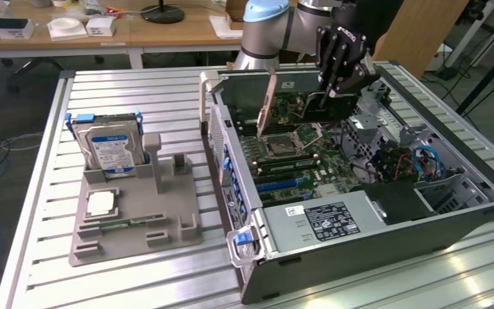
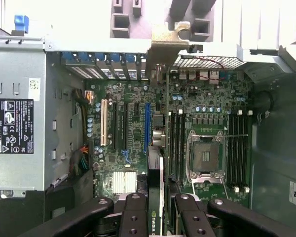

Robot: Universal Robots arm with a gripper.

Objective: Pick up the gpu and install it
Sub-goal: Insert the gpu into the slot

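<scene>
We judge the pick-up half of the job done. The gpu (image 1: pixel 307 100) is off the table (image 1: pixel 144 90) and held upright over the open computer case (image 1: pixel 453 219), with the jaws clenched on its upper edge. From the wrist view we look down along the card (image 2: pixel 159 192) edge-on. It runs between the two black fingers towards the rear wall of the case, and its pale bracket (image 2: pixel 168 42) reaches that wall by the row of slot openings. In the exterior view the bracket (image 1: pixel 269 96) stands at the end of the card nearer the exterior view's left.

The installing half looks unfinished to us. The card hangs above the motherboard (image 1: pixel 298 161), roughly in line with the long slots, near the blue slot (image 2: pixel 147 126). We cannot tell which slot it sits over. We also cannot tell whether its lower edge touches a slot; it appears to be clear of the board. No seating or fastening shows.

The hard drive (image 1: pixel 110 149) stands in the grey holder (image 1: pixel 136 212) on the table, well apart from the case.
</scene>
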